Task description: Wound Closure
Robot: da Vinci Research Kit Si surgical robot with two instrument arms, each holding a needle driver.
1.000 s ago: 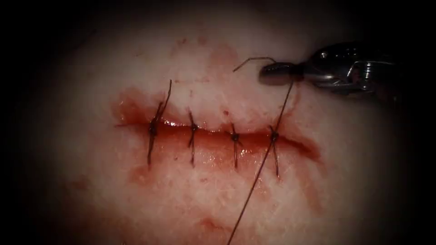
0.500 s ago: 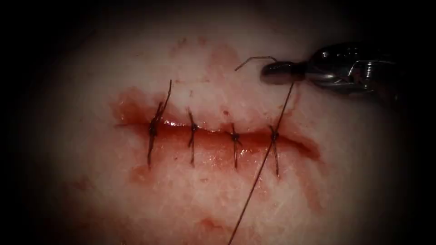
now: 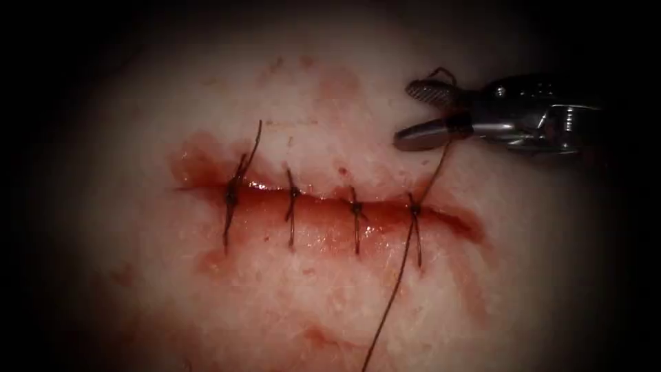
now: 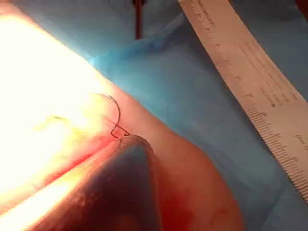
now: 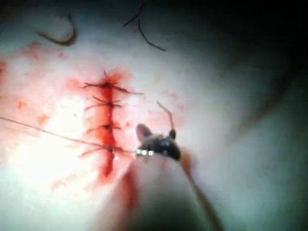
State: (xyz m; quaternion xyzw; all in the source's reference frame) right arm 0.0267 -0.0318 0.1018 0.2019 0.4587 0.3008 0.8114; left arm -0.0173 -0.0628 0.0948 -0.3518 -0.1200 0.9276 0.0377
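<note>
Parted and gripping nothing, the right tool's [image 3: 421,112] jaws hover over the tissue [image 3: 323,296] above the right end of the cut [image 3: 323,207]. Thread [image 3: 399,275] runs from the rightmost stitch [image 3: 415,213] up between those jaws and down to the tissue's lower edge.

right hand [image 3: 420,114] above cut [image 3: 330,207], thread [image 3: 396,282] crossing cut's right end

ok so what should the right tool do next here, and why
Probably draw the right tool back off the thread rising from the rightmost stitch. Its jaws stand open, holding nothing, and that thread runs up to their base, so the tool still has to come clear of it.
</note>
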